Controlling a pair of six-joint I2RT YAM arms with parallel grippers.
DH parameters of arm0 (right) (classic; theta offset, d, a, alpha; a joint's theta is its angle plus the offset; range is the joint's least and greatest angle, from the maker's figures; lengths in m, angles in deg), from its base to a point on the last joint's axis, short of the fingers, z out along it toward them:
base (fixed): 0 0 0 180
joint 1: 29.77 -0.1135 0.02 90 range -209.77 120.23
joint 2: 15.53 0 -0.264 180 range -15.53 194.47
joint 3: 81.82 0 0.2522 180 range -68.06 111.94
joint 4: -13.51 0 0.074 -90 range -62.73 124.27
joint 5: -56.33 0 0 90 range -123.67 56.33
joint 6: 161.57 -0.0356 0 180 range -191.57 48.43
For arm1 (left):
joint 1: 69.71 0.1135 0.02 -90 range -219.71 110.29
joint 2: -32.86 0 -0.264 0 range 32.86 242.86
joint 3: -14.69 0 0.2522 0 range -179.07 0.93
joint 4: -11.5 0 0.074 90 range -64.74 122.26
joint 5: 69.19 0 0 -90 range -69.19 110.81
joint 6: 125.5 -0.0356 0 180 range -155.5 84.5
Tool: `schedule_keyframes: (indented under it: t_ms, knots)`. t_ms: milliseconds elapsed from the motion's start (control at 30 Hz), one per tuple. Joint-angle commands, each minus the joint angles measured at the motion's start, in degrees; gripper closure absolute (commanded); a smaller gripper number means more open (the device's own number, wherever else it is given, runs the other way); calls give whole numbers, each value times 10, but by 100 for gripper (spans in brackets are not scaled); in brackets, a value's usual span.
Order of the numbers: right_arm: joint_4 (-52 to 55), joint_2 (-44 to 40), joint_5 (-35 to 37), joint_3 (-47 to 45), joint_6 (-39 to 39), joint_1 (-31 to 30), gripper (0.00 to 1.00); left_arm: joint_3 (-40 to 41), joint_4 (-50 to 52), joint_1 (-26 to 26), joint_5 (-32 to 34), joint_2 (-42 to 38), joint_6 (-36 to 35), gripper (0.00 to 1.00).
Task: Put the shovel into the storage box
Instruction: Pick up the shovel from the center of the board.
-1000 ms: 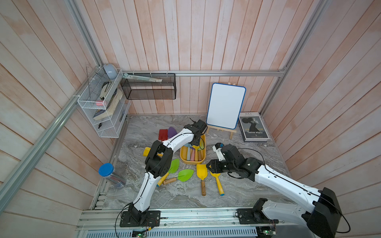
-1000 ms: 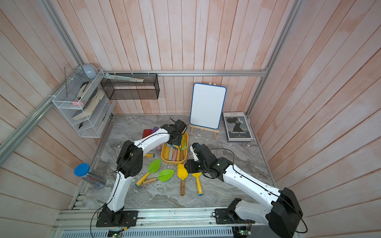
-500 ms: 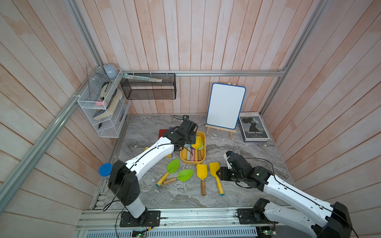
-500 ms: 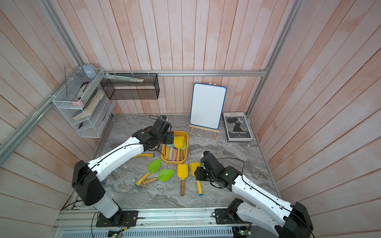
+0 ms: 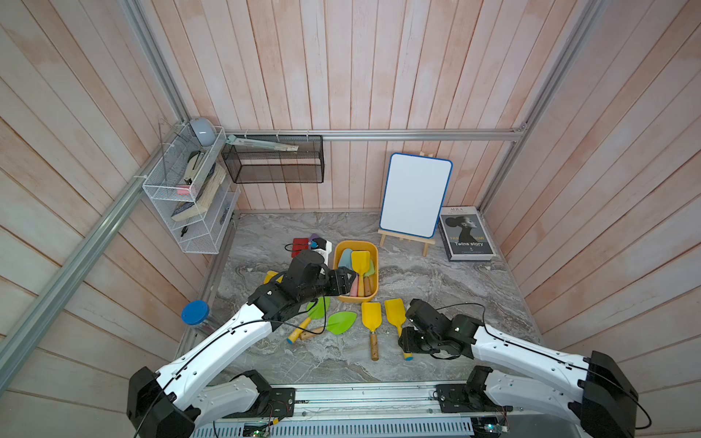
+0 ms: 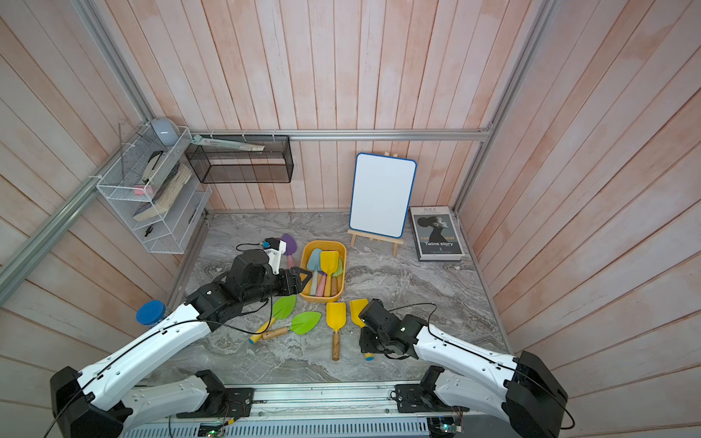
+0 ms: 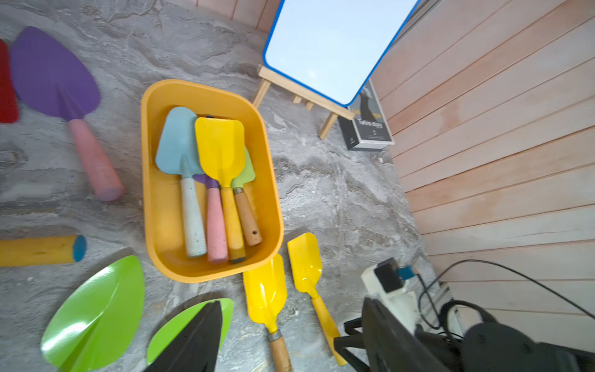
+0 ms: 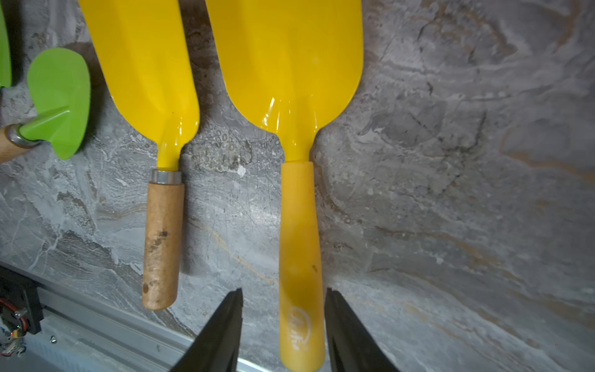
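Note:
The storage box [image 5: 374, 265] [image 6: 343, 261] [image 7: 148, 180] is a yellow-orange tub holding several shovels, with a yellow one on top. A yellow shovel with a yellow handle [image 5: 394, 311] [image 6: 358, 305] [image 8: 299, 222] lies flat on the floor just in front of the box. My right gripper [image 8: 283, 290] [image 5: 406, 341] points down over its handle end. Its jaws are open, one on each side of the handle, with a gap on both sides. My left gripper [image 5: 347, 278] [image 6: 303, 277] [image 7: 293, 301] hangs open and empty at the box's near left corner.
A yellow wooden-handled shovel [image 5: 371, 319], two green leaf shovels [image 5: 341, 322] [image 5: 319, 307], a purple shovel [image 7: 54, 74] and a red one [image 5: 299, 242] lie around the box. Behind are a whiteboard easel [image 5: 415, 195] and a book [image 5: 468, 235]. A blue-lidded jar [image 5: 195, 313] stands at the left.
My right gripper slid from the yellow shovel's neck down to its handle end, towards the front. My left gripper drew back from over the box to its near left corner.

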Motion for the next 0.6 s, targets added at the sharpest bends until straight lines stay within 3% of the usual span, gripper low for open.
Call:
schedule_keyframes:
  t_ms: [0, 567]
  knots:
    - [4, 13, 21, -7, -21, -13, 53, 25, -45, -14, -35, -6, 31, 26]
    - [-2, 65, 40, -16, -30, -24, 61, 46, -77, -47, -28, 0, 49, 26]
